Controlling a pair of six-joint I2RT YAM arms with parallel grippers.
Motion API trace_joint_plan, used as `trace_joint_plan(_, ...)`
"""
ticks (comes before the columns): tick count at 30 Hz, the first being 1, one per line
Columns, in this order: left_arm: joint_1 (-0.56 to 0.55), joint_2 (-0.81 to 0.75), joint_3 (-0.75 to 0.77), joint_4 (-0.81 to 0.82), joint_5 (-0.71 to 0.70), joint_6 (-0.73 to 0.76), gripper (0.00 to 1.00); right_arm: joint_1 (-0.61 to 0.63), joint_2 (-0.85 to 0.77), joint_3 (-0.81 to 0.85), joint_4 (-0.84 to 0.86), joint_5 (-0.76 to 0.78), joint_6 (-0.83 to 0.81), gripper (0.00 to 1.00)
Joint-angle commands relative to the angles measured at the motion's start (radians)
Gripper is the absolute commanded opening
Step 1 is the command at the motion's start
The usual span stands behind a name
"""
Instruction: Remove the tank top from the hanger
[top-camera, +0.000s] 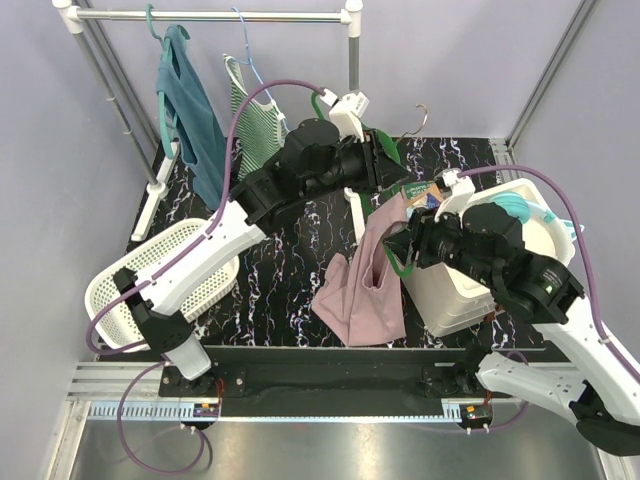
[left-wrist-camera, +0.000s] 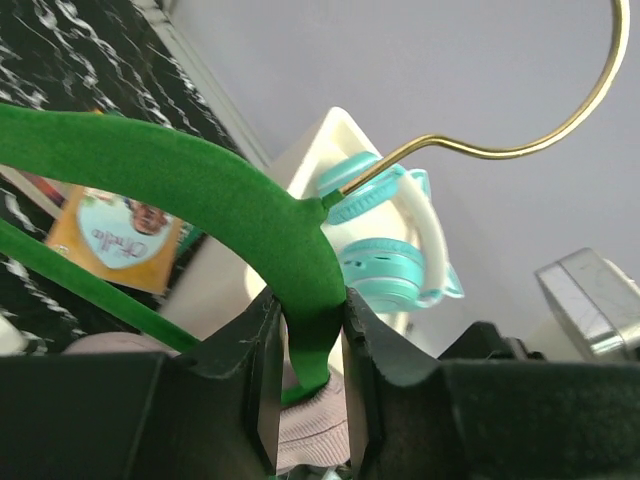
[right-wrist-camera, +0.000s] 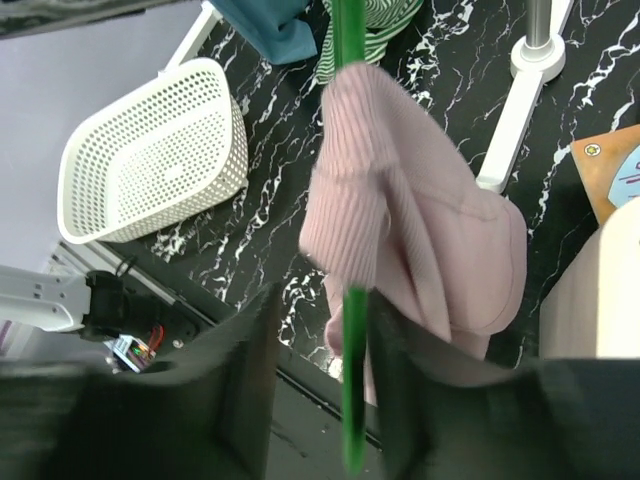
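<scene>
Pink ribbed tank top (top-camera: 362, 290) hangs on a green hanger (left-wrist-camera: 200, 185) above the middle of the black marbled table (top-camera: 290, 260). In the overhead view its long axis runs from the hanger, at upper right, down and left toward the near table edge, and the hem appears to reach the tabletop. The hanger is tilted, and its brass hook (left-wrist-camera: 560, 140) points up and away toward the back wall.

Left gripper (left-wrist-camera: 315, 345) is clamped on the hanger's green shoulder just below the hook. Both jaws press against it, and pink cloth shows just beneath them. Right gripper (right-wrist-camera: 322, 335) has its jaws parted, with a thin green bar of the hanger between them and a gap on each side. The cloth is bunched on that bar just beyond the fingertips.

Free tabletop lies to the left of the garment, up to a white perforated basket (top-camera: 165, 270) at the left edge. On the right, a white bin (top-camera: 450, 300) holding teal headphones (left-wrist-camera: 385, 260) stands just beside the garment. A clothes rack (top-camera: 215, 15) with two more tops bounds the back left.
</scene>
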Motion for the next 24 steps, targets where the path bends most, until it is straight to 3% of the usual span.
trace_joint_plan(1, 0.001, 0.001, 0.100, 0.027, -0.068, 0.168, 0.00, 0.005, -0.035, -0.009, 0.026, 0.054, 0.009, 0.56)
trace_joint_plan(3, -0.004, -0.013, 0.105, 0.028, -0.122, 0.239, 0.00, 0.004, -0.041, -0.008, 0.012, 0.056, 0.017, 0.67)
trace_joint_plan(7, -0.036, -0.059, 0.085, 0.083, -0.220, 0.421, 0.00, 0.005, -0.068, -0.022, -0.015, 0.065, 0.023, 0.78)
trace_joint_plan(11, -0.050, -0.126, -0.006, 0.212, -0.267, 0.543, 0.00, 0.005, -0.084, -0.019, -0.031, 0.077, 0.026, 0.82)
trace_joint_plan(20, -0.050, -0.187, -0.110, 0.401, -0.188, 0.572, 0.00, 0.005, -0.048, 0.047, -0.046, 0.090, -0.005, 0.86)
trace_joint_plan(24, -0.045, -0.191, -0.066, 0.309, -0.340, 0.418, 0.00, 0.005, -0.035, 0.060, -0.035, 0.042, 0.003, 0.85)
